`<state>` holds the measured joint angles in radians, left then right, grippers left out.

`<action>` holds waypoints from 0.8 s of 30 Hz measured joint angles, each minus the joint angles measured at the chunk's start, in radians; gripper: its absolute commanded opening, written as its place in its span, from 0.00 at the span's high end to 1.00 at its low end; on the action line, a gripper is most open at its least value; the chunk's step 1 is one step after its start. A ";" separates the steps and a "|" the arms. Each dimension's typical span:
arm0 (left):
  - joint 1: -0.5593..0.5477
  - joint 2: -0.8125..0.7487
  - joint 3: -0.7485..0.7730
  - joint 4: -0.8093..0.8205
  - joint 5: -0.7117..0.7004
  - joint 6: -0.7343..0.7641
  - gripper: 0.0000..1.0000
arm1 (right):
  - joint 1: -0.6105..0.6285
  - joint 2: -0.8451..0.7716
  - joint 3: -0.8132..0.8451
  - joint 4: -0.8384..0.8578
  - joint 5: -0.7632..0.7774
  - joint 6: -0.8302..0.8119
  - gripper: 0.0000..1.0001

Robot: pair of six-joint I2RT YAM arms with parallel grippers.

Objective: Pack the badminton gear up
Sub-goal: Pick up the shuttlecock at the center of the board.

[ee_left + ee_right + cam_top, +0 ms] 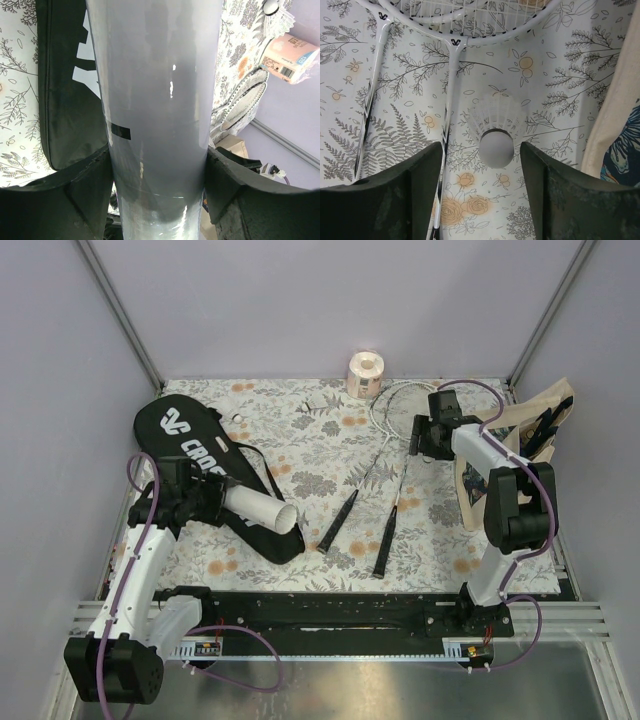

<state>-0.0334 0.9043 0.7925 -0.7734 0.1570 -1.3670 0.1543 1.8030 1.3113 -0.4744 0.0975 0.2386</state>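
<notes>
My left gripper (pixel 207 498) is shut on the white tube (pixel 258 510) and holds it in the air above the black "CROSSWAY" racket bag (pixel 195 452). In the left wrist view the tube (pixel 160 95) fills the gap between the fingers (pixel 75 195), with the bag (pixel 65 100) beneath. Two silver-white rackets (pixel 372 475) lie mid-table, black handles toward me. My right gripper (pixel 424 438) is open and hovers by the racket heads. In the right wrist view (pixel 480 152) a white shuttlecock (pixel 496 135) lies on the cloth just ahead of the open jaws, beside a racket shaft (pixel 451 85).
A pinkish paper roll (pixel 365 373) stands at the back edge. A beige printed tote bag (pixel 535 435) leans at the right, close to my right arm. A small white shuttlecock (pixel 238 418) lies beside the bag's wide end. A floral cloth (pixel 320 450) covers the table.
</notes>
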 measured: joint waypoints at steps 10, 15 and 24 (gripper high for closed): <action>0.002 0.000 0.000 0.000 0.000 0.002 0.36 | 0.000 0.002 0.000 -0.011 0.080 -0.035 0.74; 0.005 0.000 0.000 0.000 0.002 0.003 0.36 | 0.000 -0.008 0.000 -0.022 0.102 -0.048 0.82; 0.009 0.000 0.000 0.000 0.004 0.006 0.37 | 0.048 -0.228 -0.050 -0.034 -0.140 -0.013 0.82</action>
<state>-0.0242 0.9043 0.7925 -0.7734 0.1608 -1.3613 0.2024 1.5749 1.2613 -0.5087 -0.0422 0.2253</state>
